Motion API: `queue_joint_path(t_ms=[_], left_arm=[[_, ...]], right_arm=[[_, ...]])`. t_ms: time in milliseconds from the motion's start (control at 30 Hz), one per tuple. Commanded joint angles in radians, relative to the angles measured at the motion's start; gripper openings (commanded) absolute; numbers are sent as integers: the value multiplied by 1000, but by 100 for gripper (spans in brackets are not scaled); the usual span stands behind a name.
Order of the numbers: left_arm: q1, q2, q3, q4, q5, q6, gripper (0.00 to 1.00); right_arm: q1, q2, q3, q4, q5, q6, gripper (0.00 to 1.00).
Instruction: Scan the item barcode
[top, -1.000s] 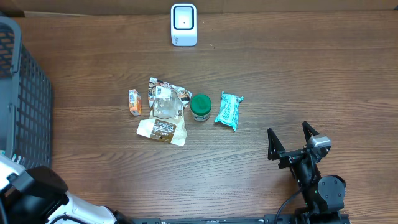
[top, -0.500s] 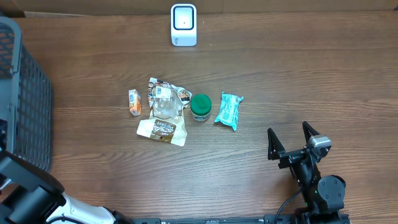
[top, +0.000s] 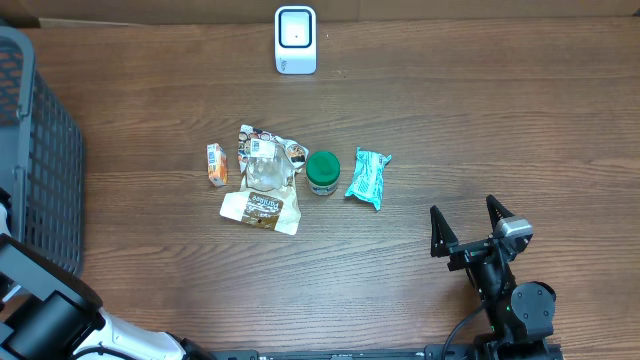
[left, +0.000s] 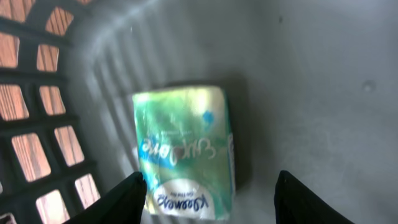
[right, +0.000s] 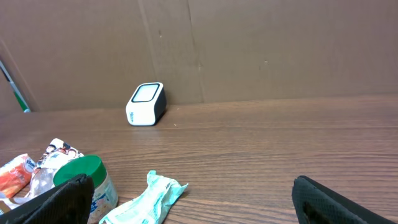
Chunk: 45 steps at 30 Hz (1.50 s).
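Left gripper (left: 210, 188): hanging open above green pack (left: 185, 149).
Green pack: lying in basket (left: 311, 74); writing blurred, unreadable.
Right gripper (top: 466, 226): standing wide open, empty.
Scanner (top: 295, 40): standing on table (top: 450, 110), far side.

blurred green packet (left: 183, 149), basket (top: 45, 150) cropped at edge

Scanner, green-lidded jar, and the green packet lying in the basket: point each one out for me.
scanner (top: 295, 40), overhead view, middle of its top face.
green-lidded jar (top: 322, 166), overhead view, on the green lid.
green packet (left: 183, 146), left wrist view, middle of its printed face.
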Motion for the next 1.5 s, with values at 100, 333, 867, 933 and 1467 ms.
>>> queue_joint_path(t_ms=[100, 333, 867, 933, 1467], left_arm=[[8, 23, -6, 34, -27, 25, 55], [19, 92, -6, 43, -27, 39, 38], [18, 45, 136, -129, 25, 2, 4], [18, 14, 206, -189, 26, -22, 4], [-116, -441, 499, -278, 520, -87, 5]], right_arm=[[4, -8, -11, 5, -2, -4, 100], [4, -8, -11, 5, -2, -4, 100], [4, -8, -11, 5, -2, -4, 100], [4, -8, -11, 5, -2, -4, 100], [4, -8, -11, 5, -2, -4, 100]])
